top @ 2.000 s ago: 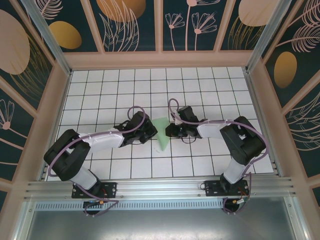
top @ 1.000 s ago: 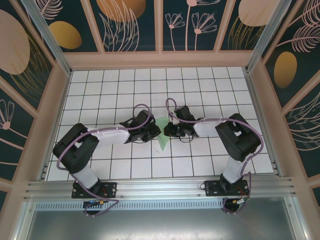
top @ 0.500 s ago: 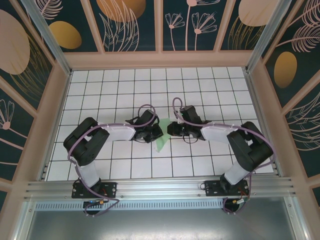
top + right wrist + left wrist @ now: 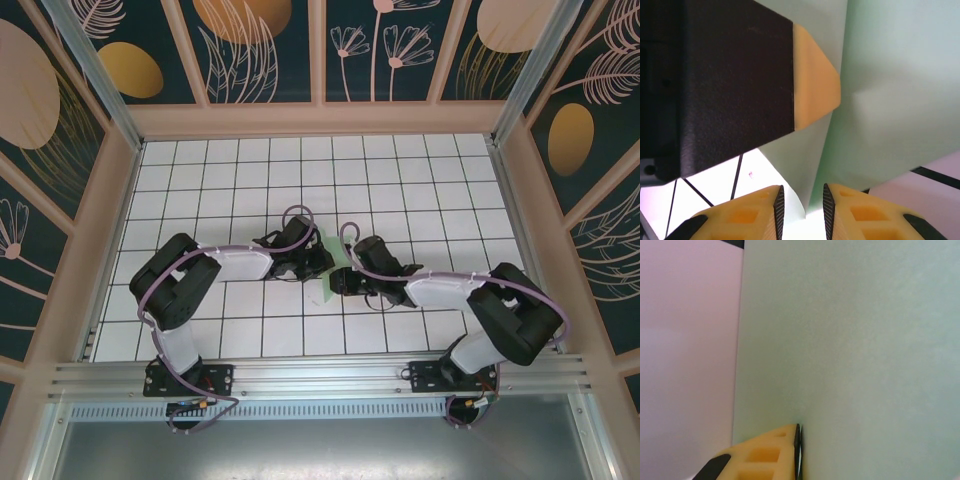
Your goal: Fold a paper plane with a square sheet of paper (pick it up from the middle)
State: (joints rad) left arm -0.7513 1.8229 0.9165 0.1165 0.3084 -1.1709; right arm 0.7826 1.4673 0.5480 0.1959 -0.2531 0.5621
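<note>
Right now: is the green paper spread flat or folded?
Folded. In the right wrist view the paper lies in overlapping layers that meet along a crease. From above it shows as a narrow wedge, not a square.

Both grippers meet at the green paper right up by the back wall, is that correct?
No. The left gripper and right gripper do meet at the paper, but in the middle of the table, not by the back wall. The top view shows it.

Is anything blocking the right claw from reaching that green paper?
Nothing visible does. The edge of the green paper sits between the parted fingers of the right gripper; the left gripper pinches the same sheet beside it.
</note>
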